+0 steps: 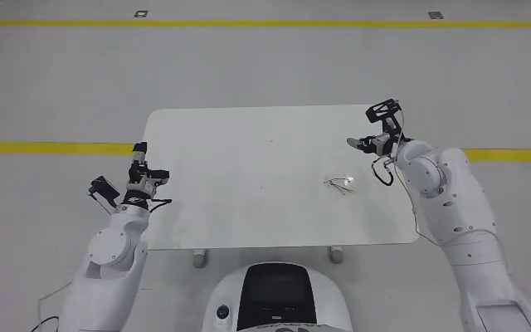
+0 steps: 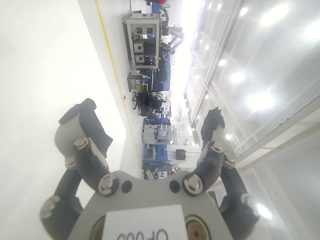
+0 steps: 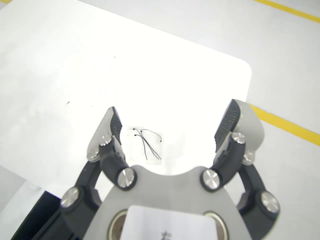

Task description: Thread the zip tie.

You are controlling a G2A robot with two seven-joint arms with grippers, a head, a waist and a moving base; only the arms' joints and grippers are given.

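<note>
The white table (image 1: 249, 166) stands before me. My left gripper (image 2: 150, 108) sits at the table's left edge with its jaws spread wide and nothing between them. My right gripper (image 3: 173, 107) sits above the table's right side, toward the far edge, jaws likewise spread and empty. The zip ties (image 3: 147, 141), a small cluster of thin black strands crossing one another, lie flat on the table's right half toward the near edge, below my right gripper and apart from it.
</note>
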